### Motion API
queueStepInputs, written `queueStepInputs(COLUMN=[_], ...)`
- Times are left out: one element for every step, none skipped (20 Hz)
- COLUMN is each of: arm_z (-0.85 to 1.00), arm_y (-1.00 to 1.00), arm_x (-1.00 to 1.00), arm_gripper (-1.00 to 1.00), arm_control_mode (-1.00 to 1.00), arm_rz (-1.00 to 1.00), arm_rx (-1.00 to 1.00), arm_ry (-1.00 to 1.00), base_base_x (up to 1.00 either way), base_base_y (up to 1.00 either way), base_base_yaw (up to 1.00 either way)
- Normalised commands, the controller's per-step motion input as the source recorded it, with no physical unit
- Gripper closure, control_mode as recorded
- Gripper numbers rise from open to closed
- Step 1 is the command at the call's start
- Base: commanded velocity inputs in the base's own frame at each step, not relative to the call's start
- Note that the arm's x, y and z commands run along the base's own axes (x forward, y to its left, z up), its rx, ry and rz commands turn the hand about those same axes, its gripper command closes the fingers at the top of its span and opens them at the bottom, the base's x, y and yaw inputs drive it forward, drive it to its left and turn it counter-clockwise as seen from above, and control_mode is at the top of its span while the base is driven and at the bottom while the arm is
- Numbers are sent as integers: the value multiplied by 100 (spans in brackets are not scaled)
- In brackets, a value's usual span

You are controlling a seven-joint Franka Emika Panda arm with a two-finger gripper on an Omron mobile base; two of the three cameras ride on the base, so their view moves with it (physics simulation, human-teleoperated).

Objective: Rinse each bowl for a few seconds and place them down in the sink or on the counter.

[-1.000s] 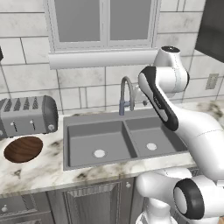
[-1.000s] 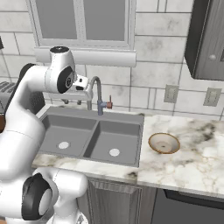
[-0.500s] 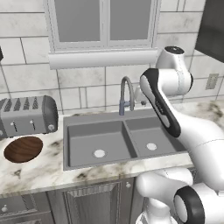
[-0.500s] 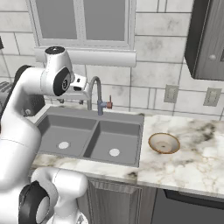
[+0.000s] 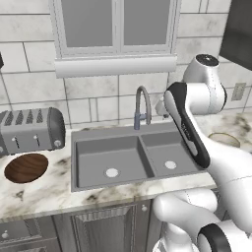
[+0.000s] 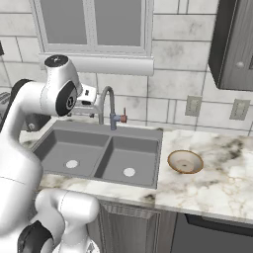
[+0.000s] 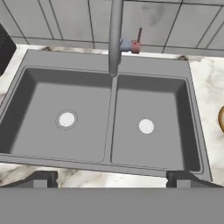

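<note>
The dark brown bowl (image 5: 25, 167) rests upright on the counter (image 5: 49, 193) left of the sink (image 5: 143, 156), in front of the toaster. On the counter (image 6: 217, 184) right of the sink (image 6: 105, 159) sits the pale tan bowl (image 6: 185, 161); its rim shows past the arm (image 5: 224, 139) and at the hand view's right edge (image 7: 221, 118). My gripper (image 6: 89, 105) hangs beside the tap (image 6: 108, 103), high over the basins. It is open, fingertips (image 7: 40, 179) far apart, nothing between them (image 7: 111, 180). The tap (image 7: 115, 37) stands over the sink's divider (image 7: 113, 122).
A grey toaster (image 5: 32, 130) stands at the back left of the counter. A window sill (image 5: 115, 65) juts out above the tap (image 5: 142, 106). A dark wall cabinet (image 6: 232, 44) hangs at the upper right. My own arm (image 5: 189, 130) crosses over the right basin.
The arm's elbow has shifted slightly while the hand stays by the tap. Both bowls lie where they were.
</note>
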Motion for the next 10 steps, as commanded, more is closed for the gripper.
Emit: queueStepInputs(arm_z=[4,4,3,1,0,2,5,5,2,3], arm_y=[-17,-19,-19,-19,-22,-24,-25,-25,-27,-28], arm_x=[-16,-15,-14,-7,-6,-7,-9,-8,-7,-7], arm_gripper=[-100,-100,-100,-100,-100,-100,-100,-100,-100,-100], arm_control_mode=[-100,-100,-100,-100,-100,-100,-100,-100,-100,-100], arm_rz=[0,0,0,1,1,2,2,2,2,2], arm_rx=[-1,-1,-1,-2,-1,-1,-2,-3,-2,-2], arm_ry=[-14,-13,-12,-8,-6,-6,-8,-9,-8,-8], base_base_x=[0,0,0,0,0,0,0,0,0,0], base_base_y=[0,0,0,0,0,0,0,0,0,0], base_base_yaw=[0,0,0,0,0,0,0,0,0,0])
